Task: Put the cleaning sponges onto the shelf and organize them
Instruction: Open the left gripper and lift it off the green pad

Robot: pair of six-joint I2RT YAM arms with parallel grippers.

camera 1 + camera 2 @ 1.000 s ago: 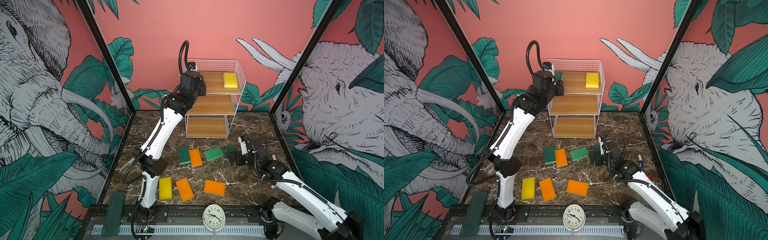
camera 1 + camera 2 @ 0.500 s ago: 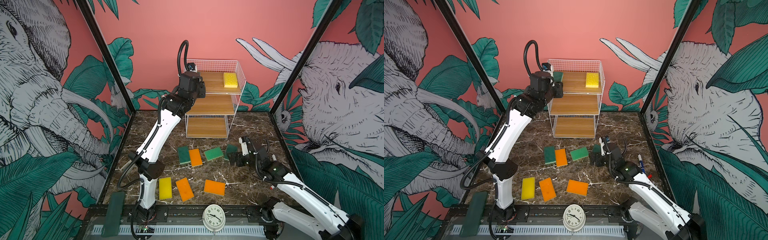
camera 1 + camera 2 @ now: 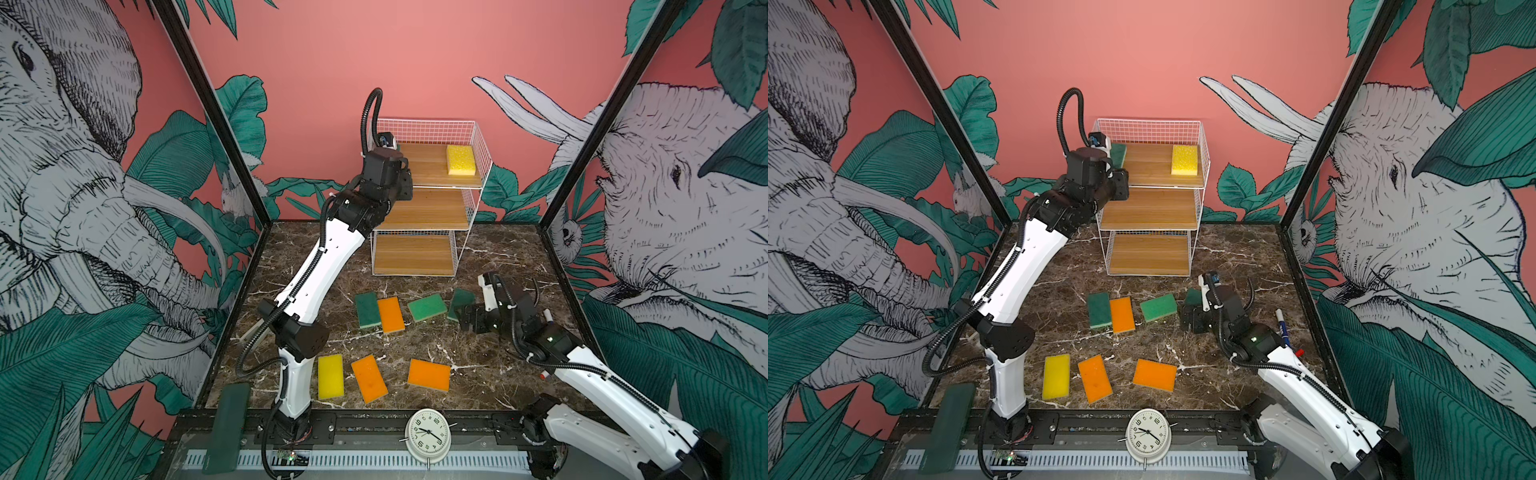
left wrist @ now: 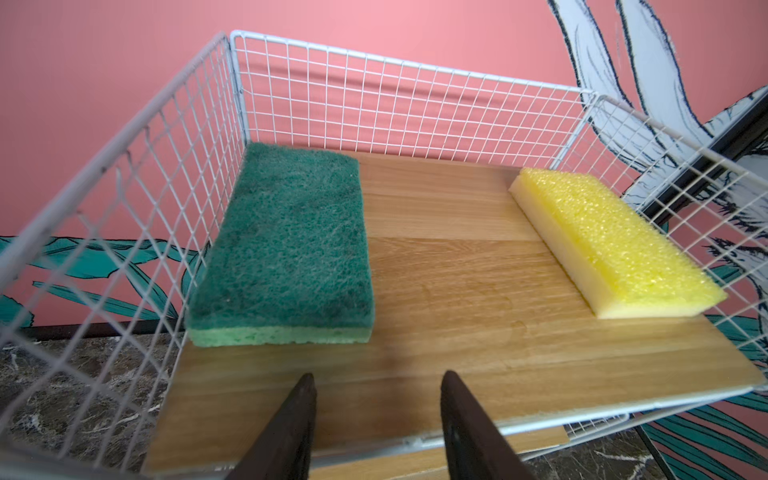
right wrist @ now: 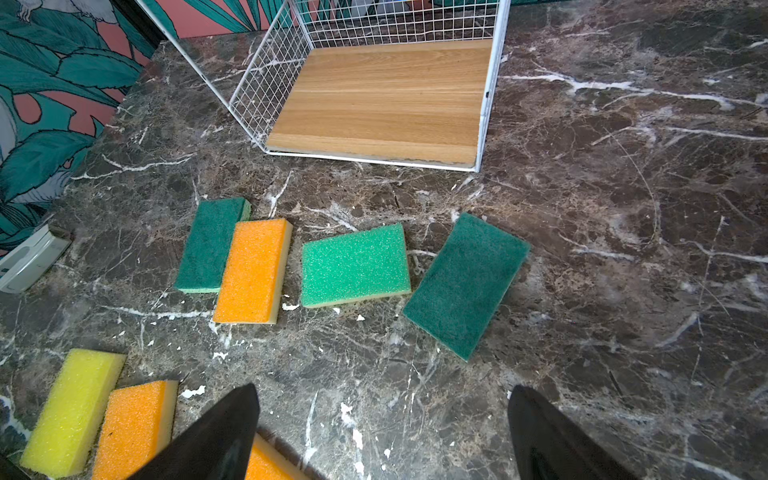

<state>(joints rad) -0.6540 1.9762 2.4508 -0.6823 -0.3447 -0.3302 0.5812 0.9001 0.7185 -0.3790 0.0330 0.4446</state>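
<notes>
Left gripper is at the top board's front edge, narrowly open, empty; right gripper, wide, faces a green sponge, likely soft and light: pinch its long sides.

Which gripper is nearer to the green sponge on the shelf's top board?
Left. The left gripper is open at the front edge of the top board, just before the green sponge; the right gripper hovers low over the table.
</notes>
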